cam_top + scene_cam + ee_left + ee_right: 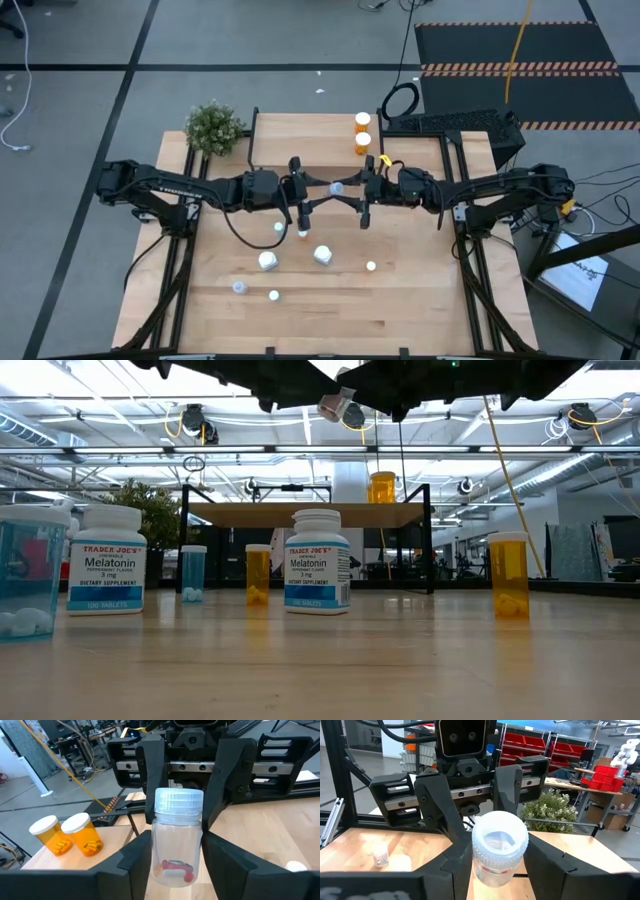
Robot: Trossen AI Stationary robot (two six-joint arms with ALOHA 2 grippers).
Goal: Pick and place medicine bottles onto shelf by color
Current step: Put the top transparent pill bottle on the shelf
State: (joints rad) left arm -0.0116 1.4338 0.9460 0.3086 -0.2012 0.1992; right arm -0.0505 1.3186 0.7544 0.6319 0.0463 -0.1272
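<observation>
A clear medicine bottle [337, 187] with a white cap and a few red pills hangs upright high over the table's middle, cap up. My left gripper [176, 847] and my right gripper [500, 857] meet at it from opposite sides, each shut on its body. The shelf [300, 135] stands at the table's far side with two orange bottles [362, 131] upright on its right part. Several more bottles [295, 258] stand on their bases on the table below the arms. My left gripper pinches the bottle's clear body [156, 857] between its two fingers, below the cap. It comes level from the table's left, fingers across the bottle. The bottle is clear of the table. My right gripper pinches the bottle's clear body between its two fingers. It comes level from the table's right, fingers across the bottle. The cap end points up.
A small potted plant [213, 128] stands at the far left corner beside the shelf. White bottles [317, 560] and orange ones [509, 575] stand spread over the near half of the table. Black frame posts [452, 200] run along both sides.
</observation>
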